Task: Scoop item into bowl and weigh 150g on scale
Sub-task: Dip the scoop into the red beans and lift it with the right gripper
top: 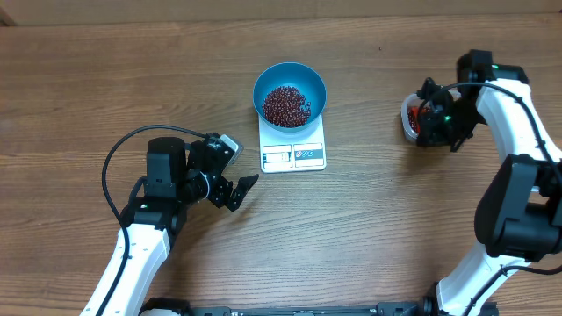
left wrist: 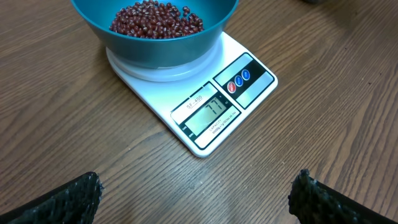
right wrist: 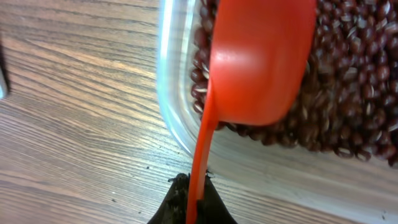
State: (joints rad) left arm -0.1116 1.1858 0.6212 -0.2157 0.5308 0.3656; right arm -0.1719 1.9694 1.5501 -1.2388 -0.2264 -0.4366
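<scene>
Right pincer (right wrist: 189, 186) clamps the orange scoop (right wrist: 261, 62) by its handle over the tub (right wrist: 171, 93) of beans (right wrist: 360, 93); a tilted carry could spill them short of the bowl (top: 263, 88) on the scale (top: 294, 155). Left pincer (top: 241, 191) gapes, empty

The brown wood-grain tabletop (top: 369, 228) fills every view from edge to edge. Seen from overhead, its grain runs from the table's left side to its right in long streaks of darker and lighter brown. Toward the table's far edge the tone turns a little darker. The light is soft and even and comes from above. Shadows on the table are short and blurred, and the surface shows a dull sheen. Close up, the wood shows fine parallel grain lines and a few tiny dark specks (right wrist: 148, 167). A dark strip (top: 299, 311) lies along the table's near edge, and I cannot tell what it is.
</scene>
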